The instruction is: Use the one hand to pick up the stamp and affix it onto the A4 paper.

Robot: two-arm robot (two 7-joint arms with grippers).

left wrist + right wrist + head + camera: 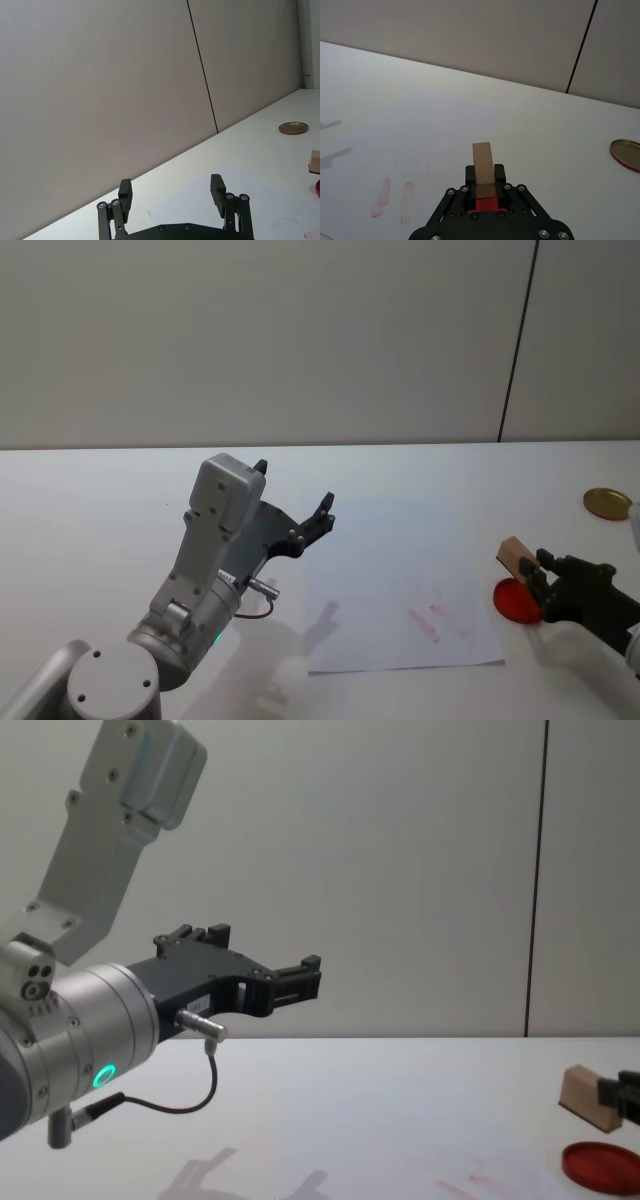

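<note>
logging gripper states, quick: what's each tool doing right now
Left tool: open, empty, raised above the table.
Right tool: shut on the stamp, just above the red ink pad.

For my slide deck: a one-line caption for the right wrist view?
Right gripper jaws shut on the stamp, above the red ink pad.

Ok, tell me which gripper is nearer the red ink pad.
Right. The right gripper is shut on the stamp just above the red ink pad; the left gripper hangs open in the air near the A4 paper's left side.
</note>
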